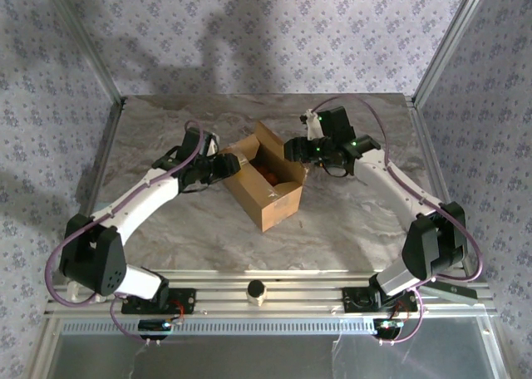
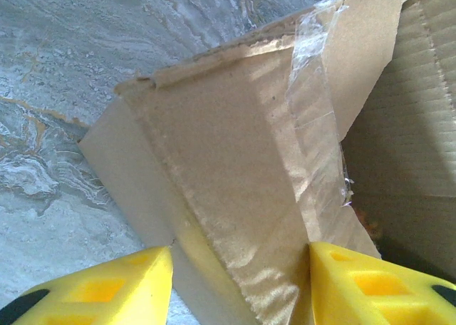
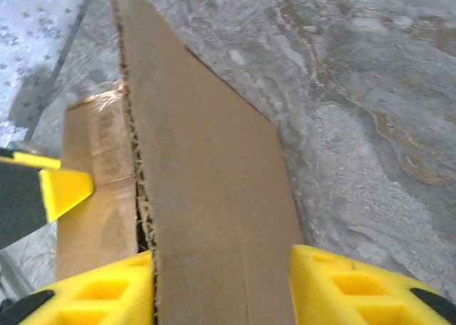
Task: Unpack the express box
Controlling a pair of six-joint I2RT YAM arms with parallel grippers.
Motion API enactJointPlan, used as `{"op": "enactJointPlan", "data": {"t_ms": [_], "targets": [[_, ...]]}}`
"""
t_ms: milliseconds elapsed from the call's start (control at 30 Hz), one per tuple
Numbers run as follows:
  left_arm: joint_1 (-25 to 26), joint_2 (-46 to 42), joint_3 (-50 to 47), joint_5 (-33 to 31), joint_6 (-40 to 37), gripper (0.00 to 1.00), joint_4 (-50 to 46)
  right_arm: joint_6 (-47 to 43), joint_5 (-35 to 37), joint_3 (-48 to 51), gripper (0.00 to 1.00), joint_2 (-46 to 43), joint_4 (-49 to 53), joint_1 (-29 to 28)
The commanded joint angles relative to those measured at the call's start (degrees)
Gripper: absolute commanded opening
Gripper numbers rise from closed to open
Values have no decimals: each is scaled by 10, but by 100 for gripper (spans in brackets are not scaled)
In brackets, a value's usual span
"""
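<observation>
Jaws straddling flaps [image 3: 214, 197], express box [image 1: 278, 206] open, reddish object [image 1: 268, 173] inside

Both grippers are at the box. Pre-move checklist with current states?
1. Box open: ok. The express box has its top open in the top view.
2. Left grip: not yet. The fingers of the left gripper stand half open at the taped panel.
3. Right grip: cannot tell. The side flap sits between the fingers of the right gripper, but firm contact is unclear.
4. Contents: cannot tell. A reddish-brown thing lies inside, too small to identify.
5. Set-down room: ok. There is bare table beside the box.
</observation>
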State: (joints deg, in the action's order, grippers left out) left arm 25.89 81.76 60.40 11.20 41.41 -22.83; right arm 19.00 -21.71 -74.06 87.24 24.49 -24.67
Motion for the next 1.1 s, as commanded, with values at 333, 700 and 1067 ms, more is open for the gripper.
{"op": "enactJointPlan", "data": {"t_ms": [333, 700, 1067], "targets": [[-10, 44, 28, -62, -37, 51, -133, 47, -117, 13, 29, 13, -25, 36], [-19, 81, 69, -72, -66, 50, -118, 108, -179, 76, 28, 24, -82, 46], [-31, 117, 172, -72, -105, 51, -187, 166, -95, 173, 25, -37, -166, 21]]}}
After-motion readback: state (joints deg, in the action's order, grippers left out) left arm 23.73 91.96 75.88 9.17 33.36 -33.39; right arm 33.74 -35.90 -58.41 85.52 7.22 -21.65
